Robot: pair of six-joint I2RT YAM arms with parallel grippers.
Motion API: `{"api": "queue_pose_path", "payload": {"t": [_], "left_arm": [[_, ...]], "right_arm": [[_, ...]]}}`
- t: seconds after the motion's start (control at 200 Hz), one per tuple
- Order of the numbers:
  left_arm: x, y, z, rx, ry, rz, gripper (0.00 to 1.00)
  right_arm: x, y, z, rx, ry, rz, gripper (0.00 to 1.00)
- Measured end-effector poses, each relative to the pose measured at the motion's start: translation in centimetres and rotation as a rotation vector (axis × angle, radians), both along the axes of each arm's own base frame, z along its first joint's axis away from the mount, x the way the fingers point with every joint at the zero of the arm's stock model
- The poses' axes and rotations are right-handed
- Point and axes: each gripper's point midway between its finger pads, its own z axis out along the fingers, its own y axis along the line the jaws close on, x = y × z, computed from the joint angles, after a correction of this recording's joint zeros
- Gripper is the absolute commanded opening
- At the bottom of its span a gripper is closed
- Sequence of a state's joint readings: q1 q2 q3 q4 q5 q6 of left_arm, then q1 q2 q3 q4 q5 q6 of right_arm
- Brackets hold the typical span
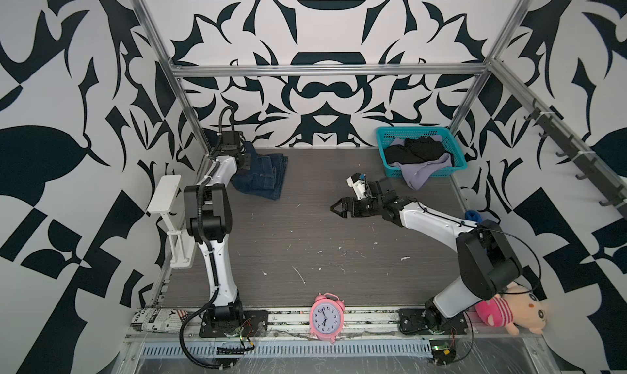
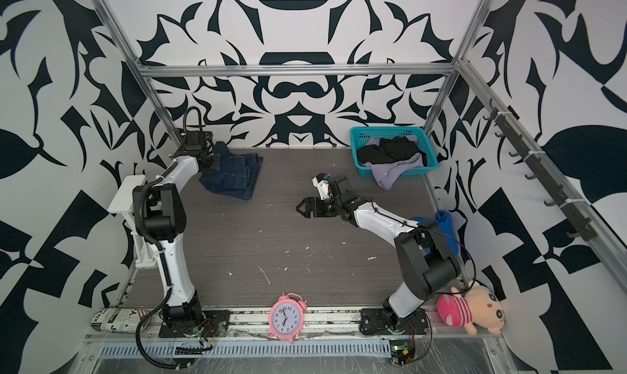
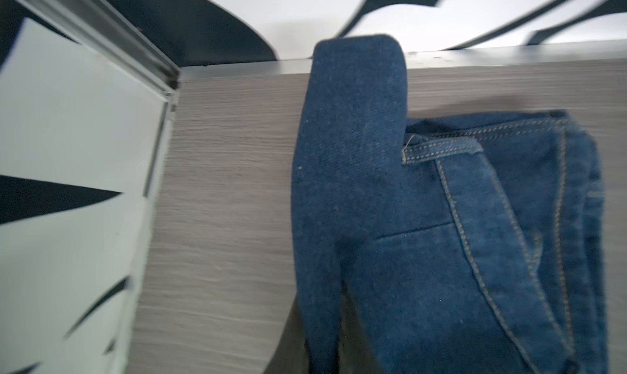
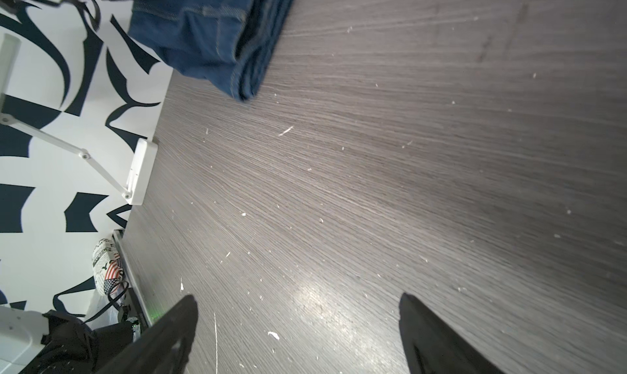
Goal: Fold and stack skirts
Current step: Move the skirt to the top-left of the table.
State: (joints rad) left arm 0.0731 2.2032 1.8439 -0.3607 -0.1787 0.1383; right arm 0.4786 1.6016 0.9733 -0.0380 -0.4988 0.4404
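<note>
Denim skirt (image 1: 263,175) (image 2: 234,175) lies folded at the table's (image 1: 305,236) far left corner in both top views, with the left gripper (image 1: 247,161) clamped on its edge. The right gripper (image 1: 334,208) hangs mid-table. The black skirt (image 1: 415,150) and lavender skirt (image 1: 420,173) fill the teal basket (image 1: 412,130).

Left wrist view: a flap of the denim skirt (image 3: 349,151) stands raised.

Right wrist view: the right gripper (image 4: 298,297) has its jaws wide apart above the tabletop.

Hour numerals 1–12; pink clock (image 2: 284,318)

In the left wrist view, a raised, blurred fold of the denim skirt (image 3: 349,151) hides the fingers of the left end effector (image 1: 245,161), and the picture's edge cuts the skirt off. The right arm (image 1: 431,216) covers most of the blue cloth (image 1: 472,215). The right end effector (image 4: 298,297) is also cut off at the edge.
</note>
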Motion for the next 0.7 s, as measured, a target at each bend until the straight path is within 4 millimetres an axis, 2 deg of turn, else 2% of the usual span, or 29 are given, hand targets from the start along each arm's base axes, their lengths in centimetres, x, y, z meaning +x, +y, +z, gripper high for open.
{"api": "queue_pose_path", "payload": {"t": [0.155,0.27,0.375,0.525,0.7], "left_arm": [[2.3,5.1,-0.8,0.087,-0.005,0.066,0.00],[3.6,7.7,-2.0,0.152,0.003,0.076,0.00],[4.6,9.2,-3.6,0.208,0.021,0.055,0.00],[5.7,10.1,-5.5,0.280,0.047,0.037,0.00],[6.2,10.9,-5.1,0.342,0.037,0.038,0.00]], "right_arm": [[-0.3,-0.3,-0.7,-0.025,0.017,0.004,0.96],[-0.4,-0.6,-1.0,-0.049,0.017,0.004,0.95],[-0.4,-0.7,-1.1,-0.063,0.019,0.006,0.95],[-0.4,-0.8,-1.1,-0.069,0.020,0.007,0.95],[-0.6,-0.9,-1.3,-0.073,0.027,0.007,0.95]]}}
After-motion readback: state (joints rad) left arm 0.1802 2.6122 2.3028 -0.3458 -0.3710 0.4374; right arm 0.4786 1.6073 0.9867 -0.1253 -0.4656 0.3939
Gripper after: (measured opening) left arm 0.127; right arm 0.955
